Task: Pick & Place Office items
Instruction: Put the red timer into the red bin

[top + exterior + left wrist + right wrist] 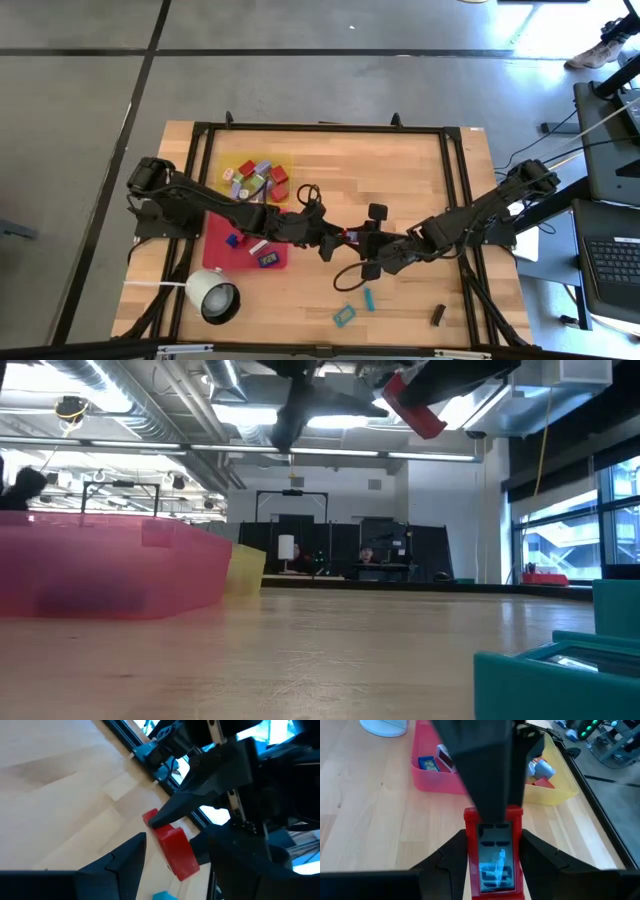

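Two hands are being brought together above mid-counter (400, 180), with a red piece (495, 855) being passed between them in the air. In the right wrist view the piece is lying between the right hand's (492, 862) fingers while the left hand's dark finger is in front of its top end; in the left wrist view the right hand's fingertip is pressing the piece's upper end, with the left hand (172, 852) partly spread around it. The right hand is carrying the weight; only the right hand is pinching it. The handover is judged best done by having the receiving hand fully tightened on the piece before the other is loosened, and by keeping the piece level so it is not being levered out. The red tray (215, 240) and yellow tray (220, 160) are lying near the left arm, already holding items; teal pieces (345, 316) and a black one (438, 315) are lying loose near the front edge.
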### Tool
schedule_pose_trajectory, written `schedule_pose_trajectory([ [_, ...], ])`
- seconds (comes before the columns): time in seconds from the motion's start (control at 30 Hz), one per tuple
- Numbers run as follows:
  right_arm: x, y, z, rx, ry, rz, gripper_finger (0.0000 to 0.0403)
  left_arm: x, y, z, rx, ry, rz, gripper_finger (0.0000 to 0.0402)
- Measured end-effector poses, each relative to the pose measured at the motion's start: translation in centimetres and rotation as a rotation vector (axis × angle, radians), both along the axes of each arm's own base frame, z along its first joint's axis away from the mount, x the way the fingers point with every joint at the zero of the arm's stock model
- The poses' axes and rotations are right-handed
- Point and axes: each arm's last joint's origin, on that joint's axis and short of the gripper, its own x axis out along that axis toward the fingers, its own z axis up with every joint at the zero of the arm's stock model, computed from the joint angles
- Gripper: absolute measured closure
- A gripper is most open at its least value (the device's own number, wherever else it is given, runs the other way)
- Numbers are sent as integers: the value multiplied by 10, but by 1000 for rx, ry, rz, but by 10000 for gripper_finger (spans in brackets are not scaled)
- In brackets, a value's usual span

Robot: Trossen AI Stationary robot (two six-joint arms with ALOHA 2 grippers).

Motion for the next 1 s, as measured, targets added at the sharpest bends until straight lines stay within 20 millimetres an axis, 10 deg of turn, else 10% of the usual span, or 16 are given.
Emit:
schedule_pose_trajectory([
  [1.0,2,-6,-2,-29,28,0,248,8,11,-9,-91,5,-2,302],
])
